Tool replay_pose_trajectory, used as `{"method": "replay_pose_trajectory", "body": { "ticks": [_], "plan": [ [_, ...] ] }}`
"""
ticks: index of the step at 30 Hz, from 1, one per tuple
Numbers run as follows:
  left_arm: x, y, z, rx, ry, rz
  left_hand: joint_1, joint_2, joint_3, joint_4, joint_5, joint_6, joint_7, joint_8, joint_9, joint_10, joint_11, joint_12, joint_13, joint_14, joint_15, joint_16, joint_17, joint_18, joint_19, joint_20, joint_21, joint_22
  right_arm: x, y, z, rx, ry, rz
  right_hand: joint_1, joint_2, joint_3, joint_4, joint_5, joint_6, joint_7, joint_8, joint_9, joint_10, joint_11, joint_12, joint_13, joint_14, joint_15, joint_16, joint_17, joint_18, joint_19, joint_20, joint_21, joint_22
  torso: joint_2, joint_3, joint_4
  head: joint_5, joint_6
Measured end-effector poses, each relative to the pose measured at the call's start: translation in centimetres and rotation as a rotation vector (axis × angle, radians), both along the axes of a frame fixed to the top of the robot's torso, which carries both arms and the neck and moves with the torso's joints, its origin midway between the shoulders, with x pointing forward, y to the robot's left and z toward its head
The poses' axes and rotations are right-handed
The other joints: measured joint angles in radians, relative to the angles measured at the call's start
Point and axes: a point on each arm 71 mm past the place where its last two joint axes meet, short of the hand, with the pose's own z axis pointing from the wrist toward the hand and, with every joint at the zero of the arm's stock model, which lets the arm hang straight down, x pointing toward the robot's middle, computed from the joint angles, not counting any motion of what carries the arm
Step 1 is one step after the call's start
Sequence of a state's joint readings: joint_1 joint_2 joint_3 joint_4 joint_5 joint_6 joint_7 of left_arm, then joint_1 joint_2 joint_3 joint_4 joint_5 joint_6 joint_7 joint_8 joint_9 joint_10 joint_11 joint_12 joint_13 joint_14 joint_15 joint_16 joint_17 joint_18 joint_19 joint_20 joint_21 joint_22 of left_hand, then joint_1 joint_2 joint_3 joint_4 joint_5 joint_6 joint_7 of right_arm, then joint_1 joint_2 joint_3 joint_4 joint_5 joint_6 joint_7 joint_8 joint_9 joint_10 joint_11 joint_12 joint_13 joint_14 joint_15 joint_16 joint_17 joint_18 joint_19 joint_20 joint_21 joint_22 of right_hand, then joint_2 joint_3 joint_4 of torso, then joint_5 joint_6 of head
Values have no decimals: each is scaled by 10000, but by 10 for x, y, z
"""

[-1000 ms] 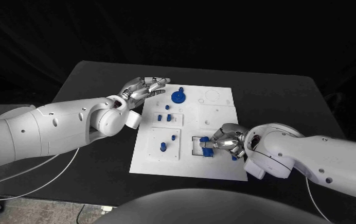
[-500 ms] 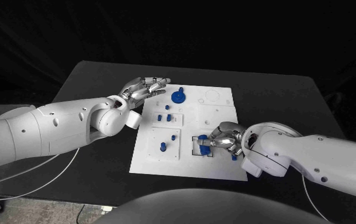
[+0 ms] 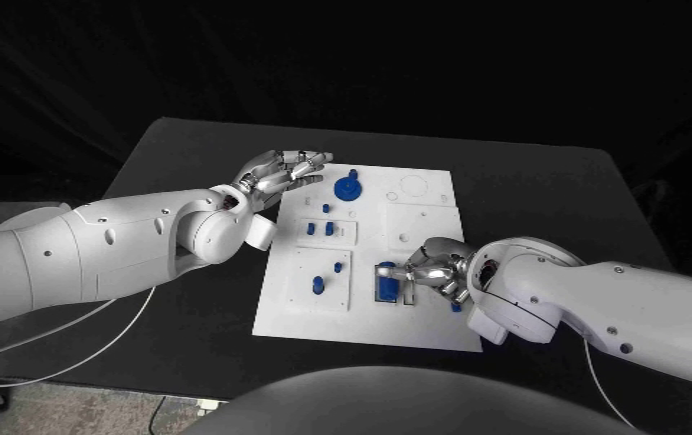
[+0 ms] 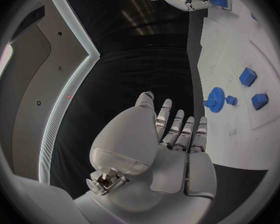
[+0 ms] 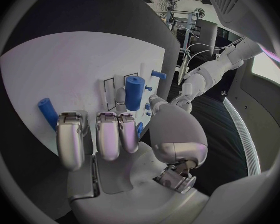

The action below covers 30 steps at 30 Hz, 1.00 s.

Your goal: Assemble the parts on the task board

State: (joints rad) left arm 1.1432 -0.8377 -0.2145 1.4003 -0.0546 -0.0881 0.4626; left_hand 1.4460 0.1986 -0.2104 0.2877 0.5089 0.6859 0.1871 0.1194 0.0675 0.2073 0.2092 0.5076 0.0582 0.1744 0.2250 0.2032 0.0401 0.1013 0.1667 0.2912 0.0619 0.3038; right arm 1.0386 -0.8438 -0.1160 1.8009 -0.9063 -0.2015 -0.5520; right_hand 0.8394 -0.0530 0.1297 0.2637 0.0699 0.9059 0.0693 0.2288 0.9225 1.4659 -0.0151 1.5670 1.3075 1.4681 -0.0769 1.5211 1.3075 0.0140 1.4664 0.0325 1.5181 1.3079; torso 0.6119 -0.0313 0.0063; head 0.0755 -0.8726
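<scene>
Black table bore a half-filled task board: right hand gripped a blue cylinder at its slot, left hand waited open-fingered and empty.

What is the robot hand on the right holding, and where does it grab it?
The right robot hand holds a blue cylinder part, pinched near its far end over the task board. The left robot hand holds nothing.

We see a black table bearing the white task board, which lies flat at about its middle, long sides running away from us. Dark tabletop shows on every side of the board, wider to its left and right than beyond its far edge. The board's near edge stops short of the table's front edge.
</scene>
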Motion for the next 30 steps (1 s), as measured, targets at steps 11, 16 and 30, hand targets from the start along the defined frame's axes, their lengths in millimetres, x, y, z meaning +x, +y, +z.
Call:
{"method": "replay_pose_trajectory", "body": {
  "ticks": [11, 16, 30],
  "plan": [
    [0, -1, 0, -2, 38, -40, 53, -53, 0, 0, 42, 0, 0, 0, 0, 0, 0, 0, -1, 0, 0, 0, -1, 1, 0, 0, 0, -1, -1, 0, 0, -57, 61, 85, 341, 403, -248, 115, 290, 16, -15, 52, -128, 0, 0, 0, 0, 0, 0, 0, -1, -1, 0, 0, 0, -2, 0, 0, -6, -2, 0],
    [0, -1, 0, 3, 58, -50, 53, -53, 0, 0, 42, 0, 0, 0, 0, 0, 0, 0, -2, 0, 0, 0, -1, 0, 0, 0, 0, -7, -2, -4, 0, -56, 57, 39, 147, 490, -483, 234, 466, 32, -35, 113, -194, 0, 0, 0, -1, 0, 0, 0, -1, 0, 0, -1, 0, -2, 0, 2, -5, 24, 0],
    [0, 0, -1, 30, 88, -36, 53, -53, 0, 0, 42, 0, 0, 0, -1, 36, 36, 0, -2, 36, 36, 0, -2, 0, 0, 0, 0, -4, 15, -58, 40, -673, -1064, -747, 1647, 449, -433, -641, 3596, 96, -96, 402, -193, 0, 0, 0, -1, 0, -1, 0, 6, -1, 0, -1, 28, -4, -8, -3, -12, 75, 0]
  ]
}}
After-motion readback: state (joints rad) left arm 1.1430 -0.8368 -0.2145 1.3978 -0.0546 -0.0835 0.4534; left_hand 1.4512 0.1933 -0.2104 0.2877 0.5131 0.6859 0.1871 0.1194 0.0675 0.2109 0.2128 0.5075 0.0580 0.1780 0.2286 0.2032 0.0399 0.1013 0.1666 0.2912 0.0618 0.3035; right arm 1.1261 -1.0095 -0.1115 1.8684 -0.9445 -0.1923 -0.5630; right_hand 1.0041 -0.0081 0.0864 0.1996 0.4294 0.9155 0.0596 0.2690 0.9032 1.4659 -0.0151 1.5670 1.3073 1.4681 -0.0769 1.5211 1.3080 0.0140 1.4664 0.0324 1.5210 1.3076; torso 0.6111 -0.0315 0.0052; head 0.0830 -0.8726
